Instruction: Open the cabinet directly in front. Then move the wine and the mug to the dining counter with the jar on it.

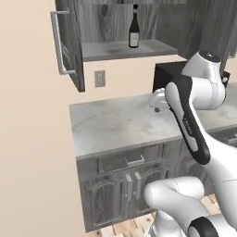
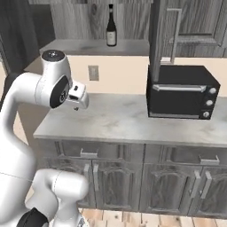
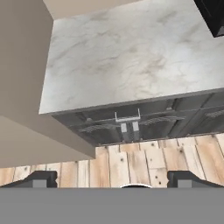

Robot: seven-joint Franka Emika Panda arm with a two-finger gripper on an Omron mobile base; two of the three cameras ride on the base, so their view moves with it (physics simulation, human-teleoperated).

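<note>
On the cabinet (image 1: 69, 46) shelf, doors swung open, wine (image 1: 134, 28) stands upright near the middle. Claw (image 3: 112, 179) is spread wide with nothing between the fingertips (image 3: 39, 178), held above the marble tabletop (image 1: 120, 122) edge and looking down on it, the base cabinets and wood floor. Black toaster oven (image 2: 181, 91) sits on the tabletop, right side.

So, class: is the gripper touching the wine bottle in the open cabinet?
Apart. In the left base view the wine bottle stands on the cabinet shelf, while the gripper hangs open well below, over the worktop.
</note>
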